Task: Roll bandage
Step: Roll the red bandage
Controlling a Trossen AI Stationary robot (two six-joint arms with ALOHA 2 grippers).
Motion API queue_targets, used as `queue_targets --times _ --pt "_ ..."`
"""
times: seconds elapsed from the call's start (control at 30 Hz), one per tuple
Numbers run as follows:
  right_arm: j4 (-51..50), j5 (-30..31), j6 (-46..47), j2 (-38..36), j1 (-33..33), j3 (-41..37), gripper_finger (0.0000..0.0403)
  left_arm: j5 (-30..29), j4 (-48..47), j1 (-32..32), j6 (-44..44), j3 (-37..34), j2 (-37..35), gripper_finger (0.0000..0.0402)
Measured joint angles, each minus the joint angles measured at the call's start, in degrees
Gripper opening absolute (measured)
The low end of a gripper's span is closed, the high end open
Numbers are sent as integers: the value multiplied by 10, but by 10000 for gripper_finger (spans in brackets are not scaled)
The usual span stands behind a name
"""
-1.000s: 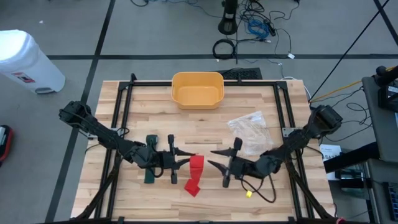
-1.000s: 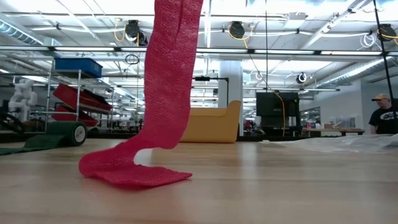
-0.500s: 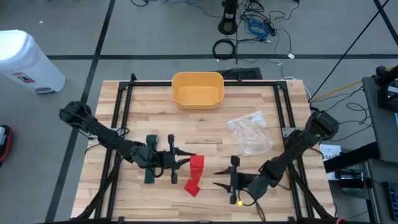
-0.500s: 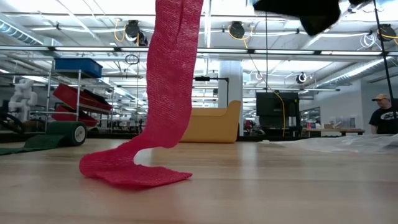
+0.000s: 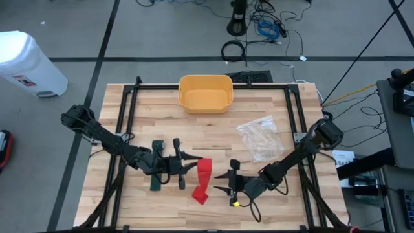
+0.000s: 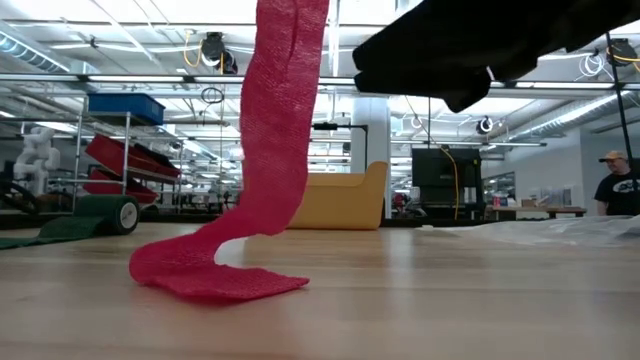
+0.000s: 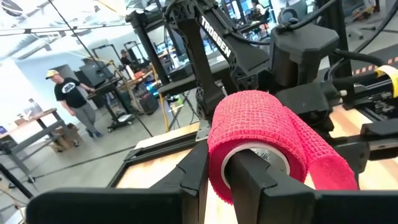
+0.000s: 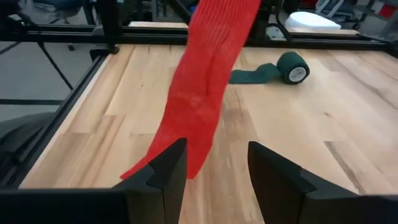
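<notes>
Right gripper [image 5: 226,182] nearer red bandage [image 5: 202,179], fingers apart — left gripper [image 5: 188,167] unmoved

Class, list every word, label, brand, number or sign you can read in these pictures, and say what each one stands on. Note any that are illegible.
"TROSSEN": white letters on the dark robot arm behind the red bandage roll, seen in the left wrist view.
Label on the white bin beside the table, high view: too small to read.
Print on a person's dark shirt, left wrist view: too blurred to read.
Nothing else is legible.
</notes>
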Motion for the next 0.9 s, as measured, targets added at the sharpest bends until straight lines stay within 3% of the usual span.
queue_targets --times 0.6,0.9 --pt "47 1 -23 2 -2 0 155 -20 10 -2 56 0 -30 56" --pt "160 -20 -85 36 -6 0 155 -34 9 -17 70 0 -42 56"
